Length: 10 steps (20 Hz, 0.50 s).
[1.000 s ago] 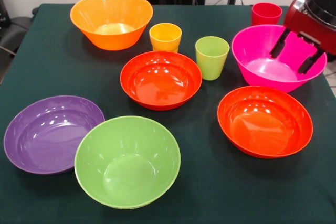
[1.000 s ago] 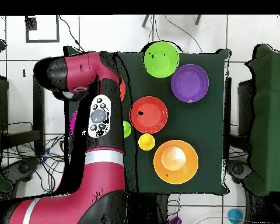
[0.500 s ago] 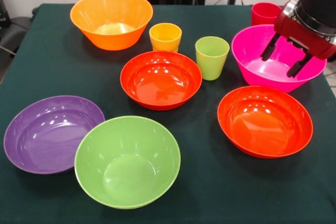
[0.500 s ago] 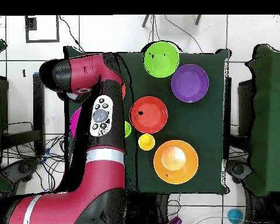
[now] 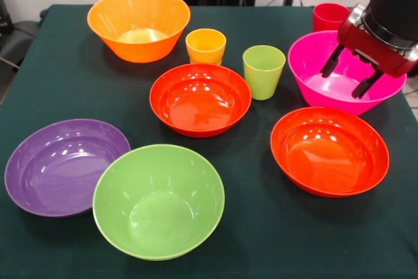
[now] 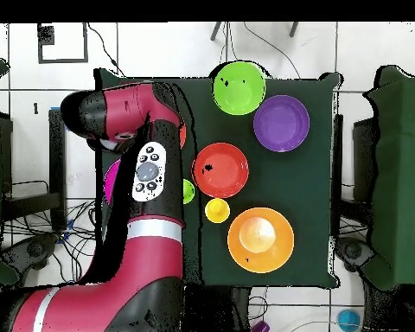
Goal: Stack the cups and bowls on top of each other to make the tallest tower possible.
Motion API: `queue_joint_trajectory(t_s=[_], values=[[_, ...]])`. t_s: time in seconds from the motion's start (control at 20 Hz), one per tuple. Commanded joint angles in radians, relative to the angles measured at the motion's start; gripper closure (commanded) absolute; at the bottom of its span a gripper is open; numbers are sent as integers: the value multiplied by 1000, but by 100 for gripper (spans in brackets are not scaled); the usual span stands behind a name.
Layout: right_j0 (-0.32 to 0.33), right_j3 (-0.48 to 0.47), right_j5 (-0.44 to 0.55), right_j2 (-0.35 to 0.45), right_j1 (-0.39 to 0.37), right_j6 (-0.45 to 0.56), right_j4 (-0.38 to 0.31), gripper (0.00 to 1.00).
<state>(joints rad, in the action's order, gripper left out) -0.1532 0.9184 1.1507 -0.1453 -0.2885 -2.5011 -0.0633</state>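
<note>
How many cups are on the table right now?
3. The yellow cup stands beside the orange bowl, the green cup between the middle red bowl and the magenta bowl, and the red cup behind the magenta bowl, partly hidden.

The gripper (image 5: pixel 347 74) sits at the upper right of the front view, its two black fingers (image 5: pixel 330 62) spread apart and angled down-left with nothing between them. In the overhead view, the red and black arm (image 6: pixel 146 225) runs from lower left up to centre left.
</note>
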Motion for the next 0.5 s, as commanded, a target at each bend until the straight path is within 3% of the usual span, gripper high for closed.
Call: queue_joint_trajectory(t_s=[0.05,0.5], values=[[-25,67,-58,40,4,-151,21,0],[-64,89,-75,23,30,-220,75,0]])
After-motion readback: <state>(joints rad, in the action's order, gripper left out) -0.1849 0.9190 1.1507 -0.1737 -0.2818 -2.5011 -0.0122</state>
